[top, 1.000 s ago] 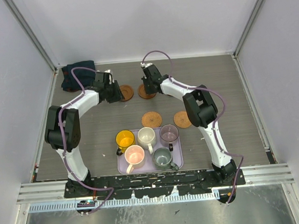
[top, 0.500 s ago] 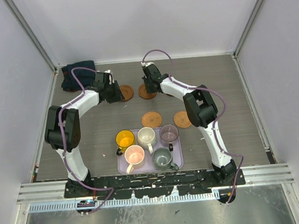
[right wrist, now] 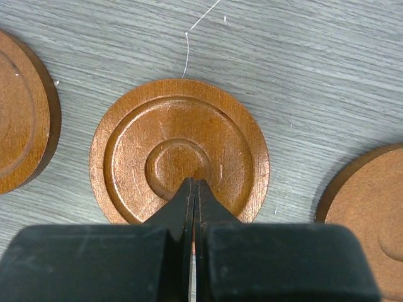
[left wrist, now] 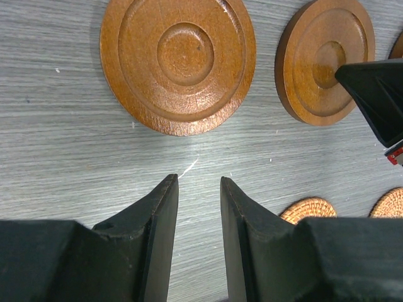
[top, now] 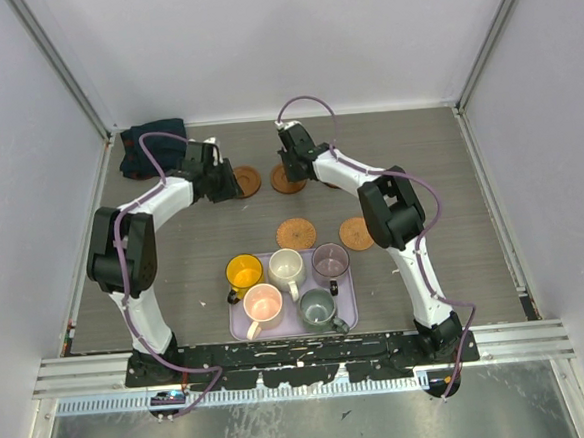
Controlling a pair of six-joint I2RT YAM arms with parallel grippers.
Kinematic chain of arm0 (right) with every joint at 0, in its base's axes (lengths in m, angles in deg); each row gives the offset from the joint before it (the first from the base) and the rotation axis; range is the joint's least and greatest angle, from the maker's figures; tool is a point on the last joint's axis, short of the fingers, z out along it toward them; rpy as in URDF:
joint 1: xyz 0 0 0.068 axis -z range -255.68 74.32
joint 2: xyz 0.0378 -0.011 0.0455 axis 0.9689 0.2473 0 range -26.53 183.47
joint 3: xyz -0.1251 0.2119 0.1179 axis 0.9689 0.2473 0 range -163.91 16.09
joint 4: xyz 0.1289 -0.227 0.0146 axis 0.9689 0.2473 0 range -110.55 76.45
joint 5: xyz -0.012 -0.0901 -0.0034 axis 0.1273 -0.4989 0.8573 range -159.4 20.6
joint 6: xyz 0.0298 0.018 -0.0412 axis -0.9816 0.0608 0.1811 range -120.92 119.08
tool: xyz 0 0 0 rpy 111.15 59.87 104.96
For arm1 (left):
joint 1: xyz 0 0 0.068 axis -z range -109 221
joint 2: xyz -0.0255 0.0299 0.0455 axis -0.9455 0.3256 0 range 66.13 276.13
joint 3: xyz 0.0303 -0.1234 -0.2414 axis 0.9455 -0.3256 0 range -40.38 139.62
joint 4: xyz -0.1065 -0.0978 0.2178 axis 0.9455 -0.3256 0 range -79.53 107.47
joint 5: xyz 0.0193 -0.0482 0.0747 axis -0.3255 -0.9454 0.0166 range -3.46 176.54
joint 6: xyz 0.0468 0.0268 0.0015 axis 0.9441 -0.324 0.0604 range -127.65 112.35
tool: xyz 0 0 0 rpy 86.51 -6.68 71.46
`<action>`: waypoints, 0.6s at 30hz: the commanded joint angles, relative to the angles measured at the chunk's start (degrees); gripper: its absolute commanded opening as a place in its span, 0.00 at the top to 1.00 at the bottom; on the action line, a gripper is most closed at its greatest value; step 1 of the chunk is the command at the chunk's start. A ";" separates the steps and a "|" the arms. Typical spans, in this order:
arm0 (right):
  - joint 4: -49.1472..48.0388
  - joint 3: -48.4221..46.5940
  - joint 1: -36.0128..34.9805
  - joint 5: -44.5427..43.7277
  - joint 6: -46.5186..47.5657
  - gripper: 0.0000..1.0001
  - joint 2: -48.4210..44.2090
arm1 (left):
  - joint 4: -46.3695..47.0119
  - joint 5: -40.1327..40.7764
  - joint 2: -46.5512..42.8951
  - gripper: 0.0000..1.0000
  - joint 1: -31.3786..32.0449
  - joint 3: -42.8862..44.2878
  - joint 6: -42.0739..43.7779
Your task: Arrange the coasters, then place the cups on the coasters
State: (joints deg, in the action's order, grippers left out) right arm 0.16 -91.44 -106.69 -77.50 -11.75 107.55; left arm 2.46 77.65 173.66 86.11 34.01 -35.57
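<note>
Three dark wood coasters lie in a row at the back. The left one (left wrist: pixel 178 63) lies just ahead of my left gripper (left wrist: pixel 198 182), which stands open a little with only bare table between its fingers. My right gripper (right wrist: pixel 194 184) is shut, its tips resting on the centre of the middle coaster (right wrist: pixel 179 151); the third coaster (right wrist: pixel 371 214) lies to its right. Two cork coasters (top: pixel 295 233) (top: pixel 355 234) lie nearer. The cups stand on the lilac tray (top: pixel 349 300): yellow (top: pixel 244 272), white (top: pixel 286 267), purple-grey (top: pixel 330 261), pink (top: pixel 263 303), grey-green (top: pixel 318 305).
A dark folded cloth (top: pixel 152 149) lies in the back left corner beside the left arm. Metal frame posts and pale walls close in the table on three sides. The right arm's elbow (top: pixel 391 207) hangs over the right cork coaster's edge.
</note>
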 commanded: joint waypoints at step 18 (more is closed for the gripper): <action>-0.05 12.03 -0.24 -13.62 -1.78 0.99 -24.34 | 8.03 -15.95 -9.35 0.62 6.40 -4.50 7.03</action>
State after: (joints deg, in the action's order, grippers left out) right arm -0.82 -86.06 -106.69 -83.16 -11.02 90.15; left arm 9.13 68.10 164.43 89.07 30.62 -30.61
